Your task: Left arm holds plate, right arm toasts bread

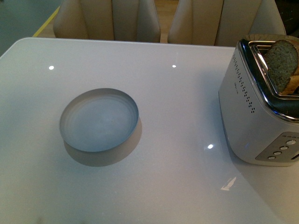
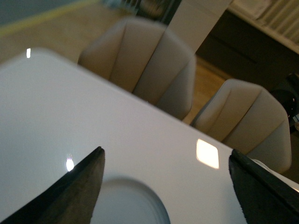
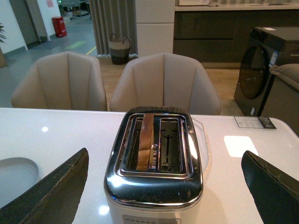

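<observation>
Bread stands in the toaster between the wide-open, empty right gripper.

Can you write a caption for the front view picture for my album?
Empty plate waits on the white table while bread pokes from the toaster.

I seem to stand in a showroom-like home kitchen and dining space; my glossy white counter carries a chrome two-slot toaster at my 2 o'clock and a pale plate at 11 o'clock; two cream upholstered chairs sit across at 12 o'clock; past them lie wood flooring, dark cabinets and a dark front-loading washing machine at 2 o'clock; a woven basket stands by grey curtains; farther off runs a concrete floor with yellow lines and a red bin.
</observation>
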